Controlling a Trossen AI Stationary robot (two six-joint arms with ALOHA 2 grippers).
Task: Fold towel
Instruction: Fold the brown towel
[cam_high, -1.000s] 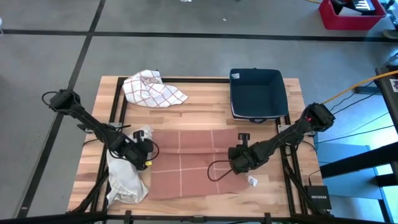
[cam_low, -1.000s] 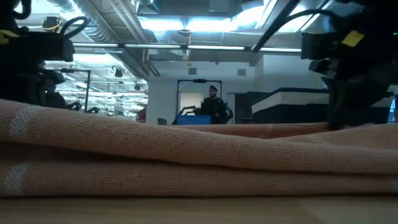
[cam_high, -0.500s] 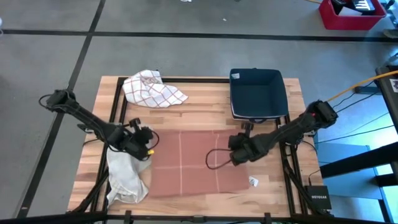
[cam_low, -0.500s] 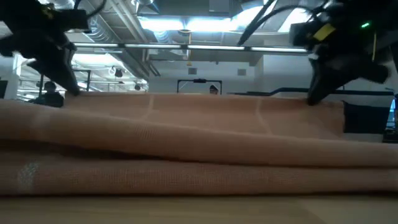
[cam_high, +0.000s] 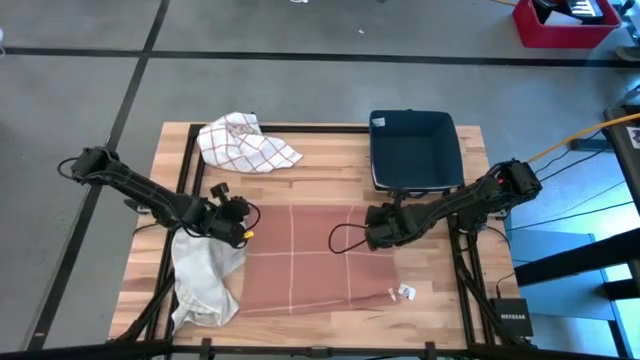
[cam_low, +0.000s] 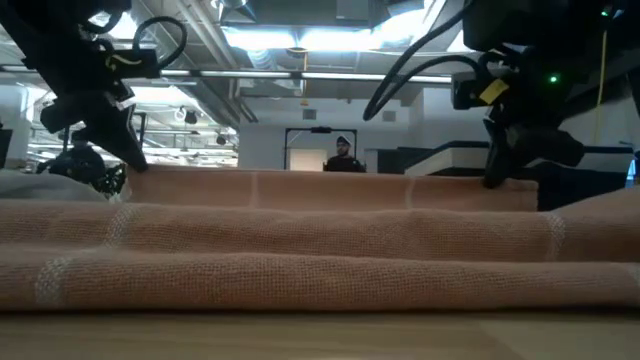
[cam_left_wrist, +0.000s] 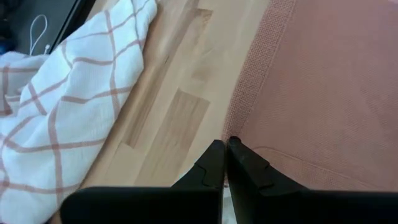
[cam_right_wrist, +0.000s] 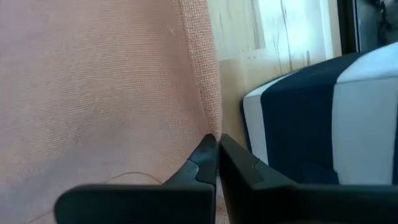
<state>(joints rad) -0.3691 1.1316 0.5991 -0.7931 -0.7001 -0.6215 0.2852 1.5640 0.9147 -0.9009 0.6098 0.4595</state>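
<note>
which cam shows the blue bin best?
High view: the whole blue bin shows from above, at the table's far edge beyond the pink towel. The right wrist view shows only one striped wall of it. The low view shows part of it; the left wrist view does not show it.

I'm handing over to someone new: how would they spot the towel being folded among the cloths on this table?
Start at the wooden table and find the dark blue bin at its far right. Just in front of it, across the table's middle, lies the salmon-pink towel. Unlike the crumpled white checked cloth and the bunched white cloth, it lies flat, with thin pale lines.
</note>
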